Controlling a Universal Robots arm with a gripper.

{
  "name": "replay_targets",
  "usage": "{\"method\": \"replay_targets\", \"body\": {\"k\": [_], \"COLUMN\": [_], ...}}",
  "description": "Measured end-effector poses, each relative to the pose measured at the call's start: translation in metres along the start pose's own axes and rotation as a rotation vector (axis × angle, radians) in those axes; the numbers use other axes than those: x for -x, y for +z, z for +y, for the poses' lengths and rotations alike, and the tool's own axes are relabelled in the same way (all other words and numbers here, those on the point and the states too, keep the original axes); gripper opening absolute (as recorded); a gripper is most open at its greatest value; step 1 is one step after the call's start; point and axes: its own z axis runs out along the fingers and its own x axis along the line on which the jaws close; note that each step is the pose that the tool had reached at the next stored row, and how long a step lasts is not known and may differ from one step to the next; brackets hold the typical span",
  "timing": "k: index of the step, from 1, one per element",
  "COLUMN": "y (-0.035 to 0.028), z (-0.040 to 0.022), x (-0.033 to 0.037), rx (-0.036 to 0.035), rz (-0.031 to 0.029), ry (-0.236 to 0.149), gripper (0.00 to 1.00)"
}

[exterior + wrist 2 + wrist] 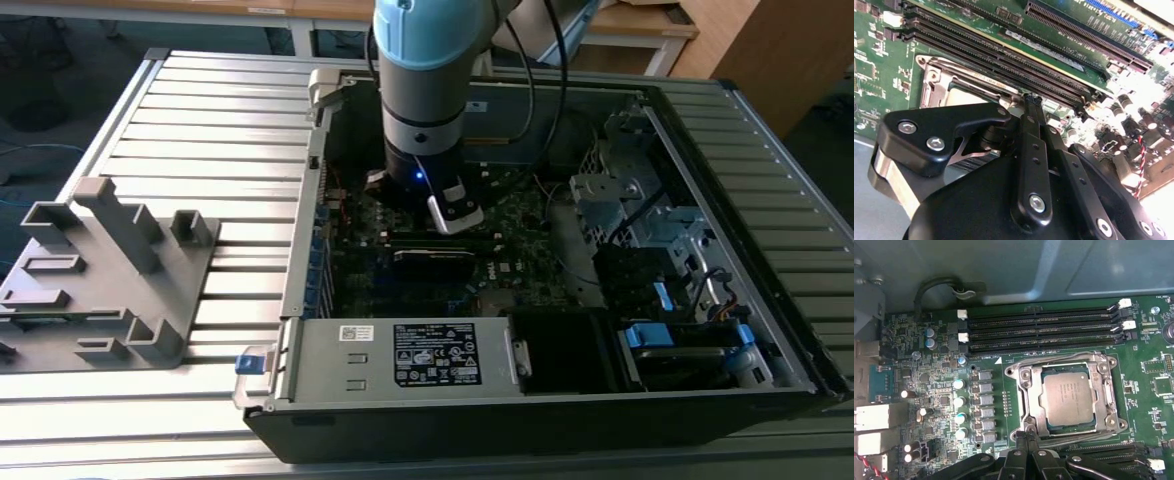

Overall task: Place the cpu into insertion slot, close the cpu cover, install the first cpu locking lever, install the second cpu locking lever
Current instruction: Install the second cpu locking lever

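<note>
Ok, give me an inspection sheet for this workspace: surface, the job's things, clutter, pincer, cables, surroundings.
Surface: ribbed grey metal table, carrying the open black computer case.
Job's things: silver-grey square cpu lies in its socket; thin silvery metal cpu cover is down around it.
Clutter: grey plastic fixture block on the table at the exterior view's left.
Pincer: black pincer, fingers together, at the socket's edge, holding nothing visible.
Cables: black cables run along the arm; red-black twisted wires by the motherboard.
Surroundings: wooden desks behind.
</note>
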Motion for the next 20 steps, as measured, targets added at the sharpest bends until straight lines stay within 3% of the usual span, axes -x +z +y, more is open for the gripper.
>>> {"method": "replay_targets", "body": {"k": [12,20], "y": [0.0046,0.0039], "z": [-0.0019,-0.0022], "x": [-0.0057,-0.0077], "rx": [0.0181,0.0199], "rz": [0.002,0.0021], "ry": [0.001,0.001], "gripper": [0.11,0.11]}}
